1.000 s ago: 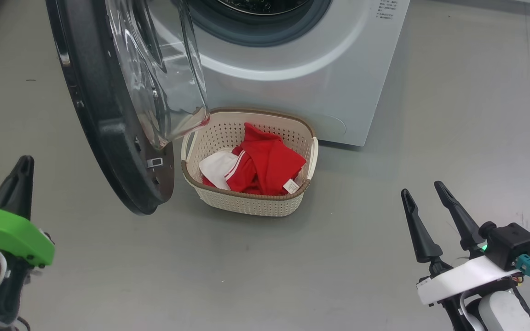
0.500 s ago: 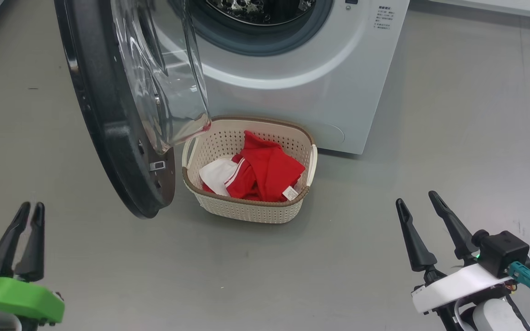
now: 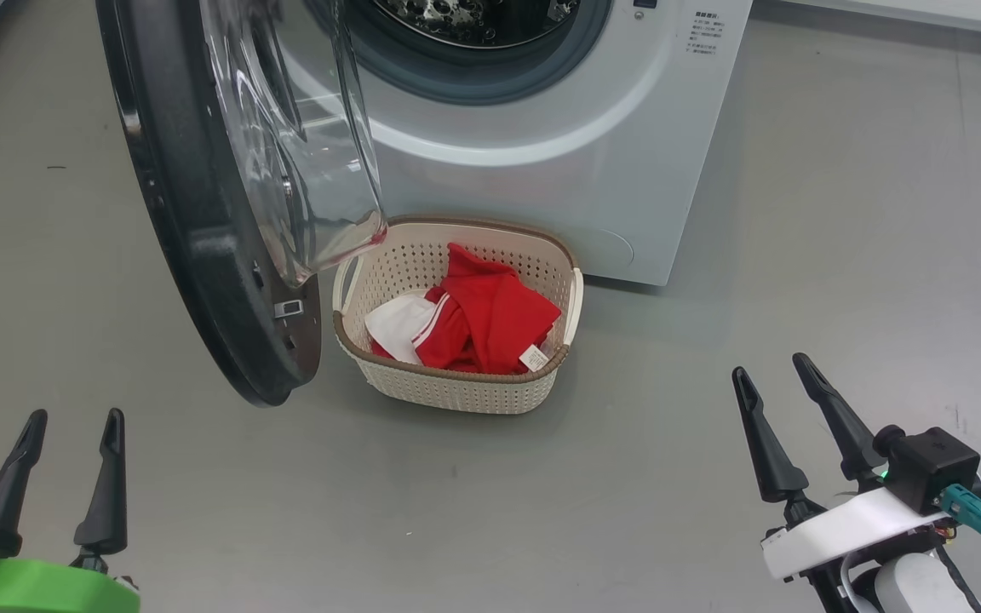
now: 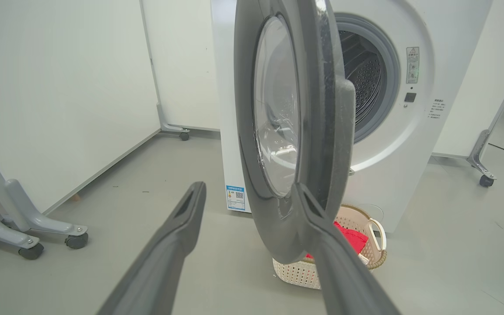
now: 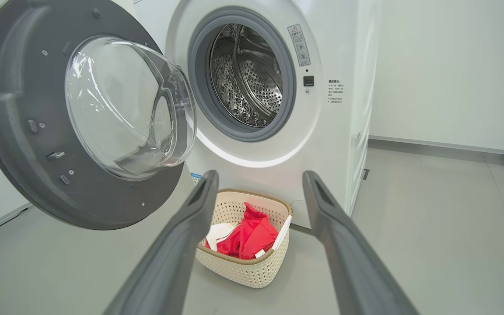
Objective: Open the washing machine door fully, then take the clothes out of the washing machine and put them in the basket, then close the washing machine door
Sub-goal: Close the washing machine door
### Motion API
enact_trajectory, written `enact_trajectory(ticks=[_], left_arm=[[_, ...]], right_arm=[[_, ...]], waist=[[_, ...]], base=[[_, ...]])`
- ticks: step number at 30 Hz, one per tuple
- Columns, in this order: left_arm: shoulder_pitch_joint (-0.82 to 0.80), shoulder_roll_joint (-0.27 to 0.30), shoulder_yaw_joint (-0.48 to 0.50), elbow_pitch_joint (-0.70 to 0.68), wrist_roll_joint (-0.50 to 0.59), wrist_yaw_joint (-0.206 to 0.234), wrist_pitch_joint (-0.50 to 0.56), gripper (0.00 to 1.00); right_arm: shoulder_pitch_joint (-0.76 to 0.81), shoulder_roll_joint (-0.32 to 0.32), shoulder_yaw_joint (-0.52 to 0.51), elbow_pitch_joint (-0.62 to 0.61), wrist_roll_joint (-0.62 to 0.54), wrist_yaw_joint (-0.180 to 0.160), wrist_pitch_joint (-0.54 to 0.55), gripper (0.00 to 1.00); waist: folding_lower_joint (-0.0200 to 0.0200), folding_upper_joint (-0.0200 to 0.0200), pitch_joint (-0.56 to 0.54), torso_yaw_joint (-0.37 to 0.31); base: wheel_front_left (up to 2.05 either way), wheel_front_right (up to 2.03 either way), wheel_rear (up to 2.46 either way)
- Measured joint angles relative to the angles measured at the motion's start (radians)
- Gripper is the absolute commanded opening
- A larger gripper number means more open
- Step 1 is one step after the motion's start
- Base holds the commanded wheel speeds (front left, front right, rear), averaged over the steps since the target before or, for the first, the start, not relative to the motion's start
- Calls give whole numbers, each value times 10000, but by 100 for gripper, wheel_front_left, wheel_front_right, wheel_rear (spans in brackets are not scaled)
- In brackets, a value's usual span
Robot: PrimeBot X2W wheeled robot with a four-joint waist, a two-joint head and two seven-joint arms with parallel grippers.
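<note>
Red clothes (image 3: 499,323) lie in the basket (image 3: 456,393). Your left hand (image 3: 77,415) has just opened wide, empty like your right hand (image 3: 770,365); door (image 3: 192,213) next.

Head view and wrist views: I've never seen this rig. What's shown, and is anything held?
It is a wheeled robot with two arms, each ending in two dark fingers. The head view looks down from its head: left gripper lower left, right gripper lower right. Each wrist view looks along one gripper's fingers. Both grippers are open and hold nothing. On the floor stands a washer, its door open, with red clothes in a basket before it.
</note>
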Motion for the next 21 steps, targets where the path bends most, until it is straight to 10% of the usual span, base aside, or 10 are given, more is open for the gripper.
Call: enact_trajectory(ticks=[21], left_arm=[[36,0,-339,169,56,0,-616,100]], right_arm=[[0,59,-98,-4,-2,0,0,100]], waist=[[0,0,36,-23]], base=[[0,0,0]])
